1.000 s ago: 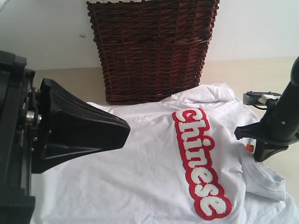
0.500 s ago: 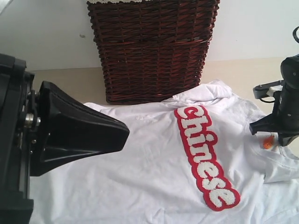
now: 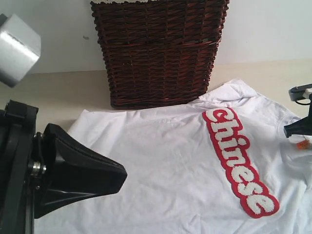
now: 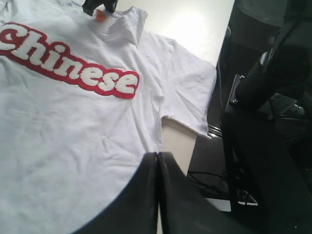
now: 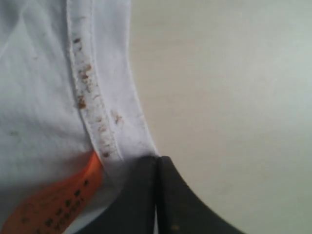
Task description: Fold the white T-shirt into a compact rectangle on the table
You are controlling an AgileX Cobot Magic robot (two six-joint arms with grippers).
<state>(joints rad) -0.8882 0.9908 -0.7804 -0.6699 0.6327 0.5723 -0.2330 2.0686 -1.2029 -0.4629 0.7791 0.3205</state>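
The white T-shirt (image 3: 170,156) lies spread front-up on the table (image 3: 58,87), its red-outlined "Chinese" lettering (image 3: 240,161) running diagonally. My right gripper (image 3: 295,130) is at the far right by the collar, shut on the collar's stitched edge (image 5: 97,122), beside the orange collar tag (image 5: 48,204). The left wrist view shows that gripper (image 4: 97,6) at the neckline too. My left gripper (image 3: 122,173) looms large at the front left, shut and empty, its tips (image 4: 157,157) above the shirt's (image 4: 73,136) side edge near a sleeve (image 4: 190,97).
A dark wicker basket (image 3: 158,53) stands at the back, just behind the shirt's top edge. A grey block (image 3: 17,48) hangs at the upper left. Dark stand parts and cables (image 4: 263,122) sit beyond the table edge. Bare table (image 5: 234,97) lies past the collar.
The right gripper has moved right and the shirt has slid right with it, flattening out. The left gripper has sunk lower and leftward; the grey block has come into view.
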